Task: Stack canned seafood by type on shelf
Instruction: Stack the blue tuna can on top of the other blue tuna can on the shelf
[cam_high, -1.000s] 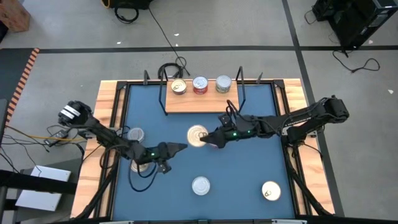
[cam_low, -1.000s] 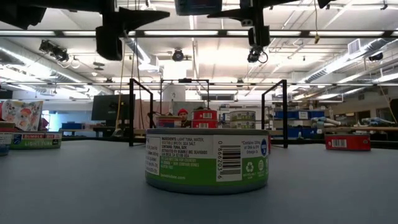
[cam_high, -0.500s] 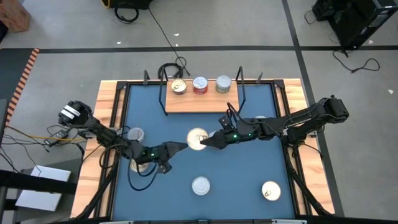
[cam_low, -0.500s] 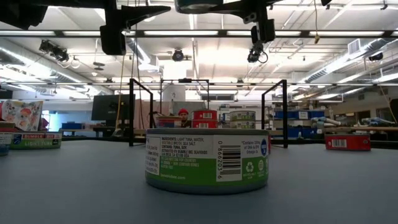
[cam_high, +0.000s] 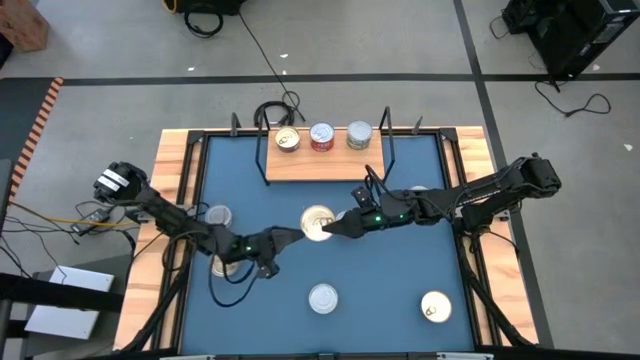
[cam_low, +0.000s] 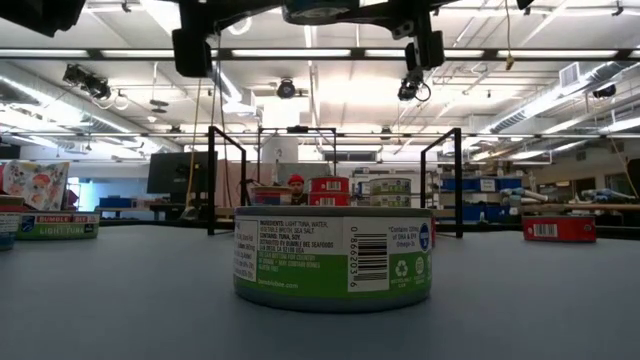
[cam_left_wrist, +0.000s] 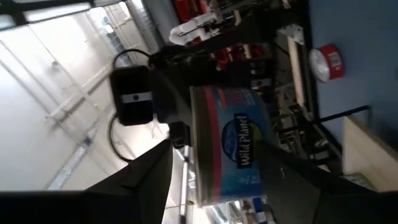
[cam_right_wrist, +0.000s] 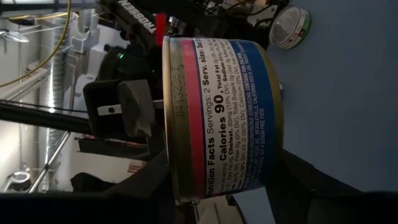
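Note:
My right gripper (cam_high: 336, 226) is shut on a gold-lidded tin (cam_high: 316, 221) with blue and pink sides, above the table's middle. The tin's underside shows at the top of the low view (cam_low: 320, 10). My left gripper (cam_high: 296, 235) is open just left of this tin. In its wrist view the tin (cam_left_wrist: 230, 146) stands between the dark fingers; I cannot tell whether they touch it. The shelf (cam_high: 325, 164) stands at the far edge and carries a gold-lidded tin (cam_high: 287, 140), a red-sided tin (cam_high: 322, 137) and a silver-lidded tin (cam_high: 358, 135). My right gripper pinches the tin between its two fingers, one finger (cam_right_wrist: 152, 186) over the lid's rim (cam_right_wrist: 169, 155) and the other (cam_right_wrist: 311, 186) under the base. It comes level from the table's right. The tin is upright and lifted clear of the table.
Loose tins rest on the blue table: silver-lidded (cam_high: 218, 215), one under my left arm (cam_high: 225, 266), silver-lidded near the front (cam_high: 322, 298) (cam_low: 333, 258), gold-lidded at near right (cam_high: 435, 307). A red tin (cam_left_wrist: 326, 62) lies beyond the right arm. Cables (cam_high: 275, 110) lie behind the shelf.
My right gripper has carried the gold-lidded tin a little toward the table's near-left, staying shut on it. My left gripper has moved slightly right and up, closer to the tin.

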